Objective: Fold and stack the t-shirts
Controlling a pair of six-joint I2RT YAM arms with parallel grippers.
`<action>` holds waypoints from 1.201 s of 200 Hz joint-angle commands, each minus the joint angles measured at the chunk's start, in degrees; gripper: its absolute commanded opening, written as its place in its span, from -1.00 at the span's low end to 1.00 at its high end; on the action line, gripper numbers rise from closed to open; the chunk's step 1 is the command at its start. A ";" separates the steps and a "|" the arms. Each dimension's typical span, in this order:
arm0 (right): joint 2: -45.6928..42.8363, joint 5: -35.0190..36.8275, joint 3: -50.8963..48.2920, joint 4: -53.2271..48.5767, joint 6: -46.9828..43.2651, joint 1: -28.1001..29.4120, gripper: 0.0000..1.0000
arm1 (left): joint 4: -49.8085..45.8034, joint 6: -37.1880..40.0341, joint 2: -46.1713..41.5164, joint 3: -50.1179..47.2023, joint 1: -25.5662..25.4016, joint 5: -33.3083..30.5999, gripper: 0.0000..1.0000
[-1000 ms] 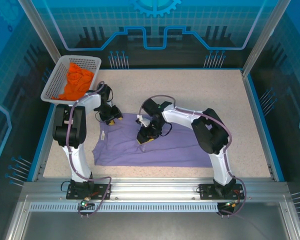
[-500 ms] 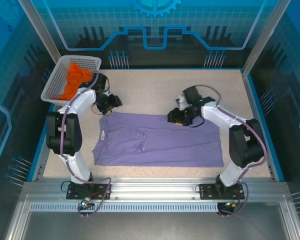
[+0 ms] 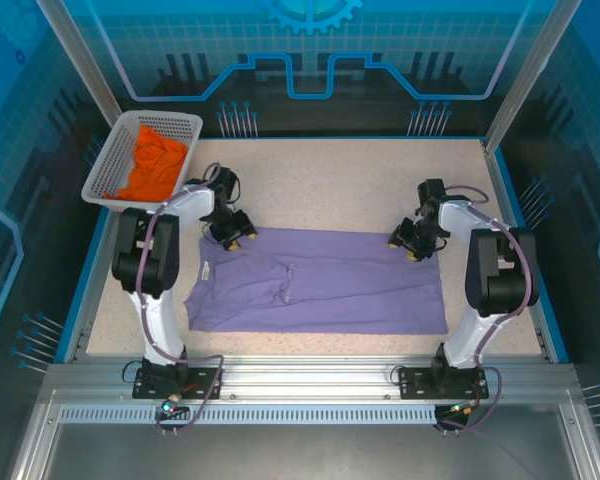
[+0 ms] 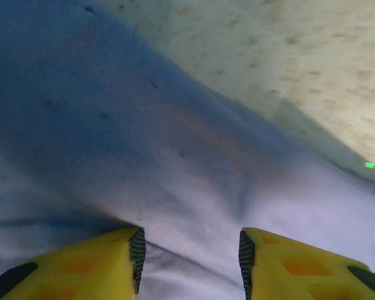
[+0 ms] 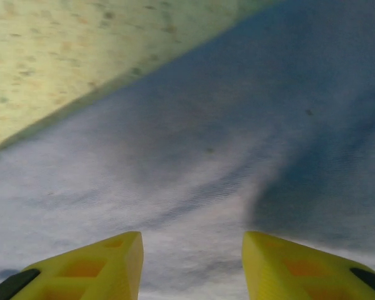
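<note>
A lavender-purple t-shirt (image 3: 330,290) lies spread flat across the middle of the table, with a small wrinkle left of its centre. My left gripper (image 3: 235,237) sits low over its far left corner. In the left wrist view the yellow fingers (image 4: 112,262) stand apart, open, with purple cloth (image 4: 144,156) under and between them (image 4: 190,253). My right gripper (image 3: 410,248) rests at the far right corner, also open (image 5: 192,253) over the cloth (image 5: 237,125). A crumpled bright orange t-shirt (image 3: 152,165) lies in the basket.
The white mesh basket (image 3: 170,116) stands at the table's far left corner. Bare speckled tabletop (image 3: 330,180) lies beyond the purple shirt and shows past its edge in both wrist views (image 4: 287,50) (image 5: 62,50). A blue raised rim (image 3: 520,230) borders the table.
The right gripper has travelled from the shirt's middle to its far right corner, and the shirt now lies spread wider to the right. The left gripper swung toward the basket and came back to the far left corner.
</note>
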 commanded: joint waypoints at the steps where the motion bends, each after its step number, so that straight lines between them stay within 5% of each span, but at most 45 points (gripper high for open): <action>1: 1.84 1.30 1.12 -4.39 1.84 -1.28 -0.08 | -0.92 -2.69 5.25 4.54 -1.53 -2.19 -0.09; 48: 3.73 -1.06 -0.36 -6.81 2.43 -2.14 -0.06 | -6.57 -3.12 19.64 23.97 -4.81 -3.37 -0.08; 115: 1.85 -4.22 -2.94 -12.49 2.34 0.56 -0.05 | -11.82 -6.27 43.59 68.23 -8.60 -0.03 -0.08; 174: -1.64 -9.30 -6.94 -13.05 12.03 8.47 -0.04 | 23.52 -21.03 50.01 70.48 -10.01 7.15 -0.07; 202: -0.53 -15.61 -7.97 -9.12 19.63 12.61 0.01 | 28.95 -24.83 53.83 76.26 -11.08 6.64 -0.05; 240: 1.35 -20.58 -3.96 -6.72 23.04 15.43 0.11 | 28.22 -24.62 47.64 76.30 -11.33 5.81 0.19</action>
